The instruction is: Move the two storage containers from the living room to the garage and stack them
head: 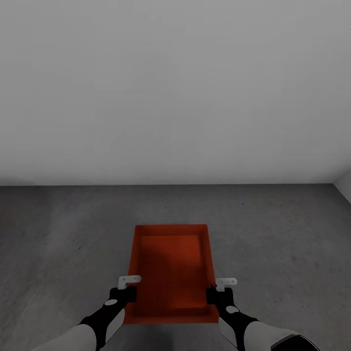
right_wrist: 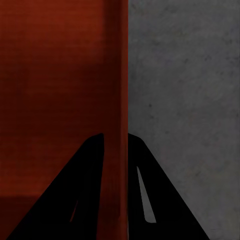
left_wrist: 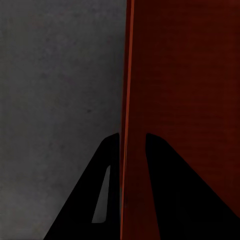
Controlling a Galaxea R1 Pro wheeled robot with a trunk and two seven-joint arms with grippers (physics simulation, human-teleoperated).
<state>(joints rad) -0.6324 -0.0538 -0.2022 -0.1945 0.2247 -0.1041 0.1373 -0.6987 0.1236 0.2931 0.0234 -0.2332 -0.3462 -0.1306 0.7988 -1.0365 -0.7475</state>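
Note:
One red-orange open-top storage container [head: 170, 265] hangs in front of me over the dark grey concrete floor [head: 273, 234] of the garage. My left gripper [head: 127, 291] is shut on its left long wall near the end closest to me. On the opposite wall, my right gripper [head: 218, 292] is shut at the matching spot. In the left wrist view the container's wall [left_wrist: 131, 75] runs between the two black fingers [left_wrist: 175, 190]. The right wrist view shows the other wall [right_wrist: 117, 75] pinched the same way between fingers [right_wrist: 75, 190].
A plain white wall [head: 175, 87] stands ahead, meeting the floor about halfway up the head view. A second white wall [head: 345, 187] forms a corner at the far right. Bare concrete lies around the container on all sides.

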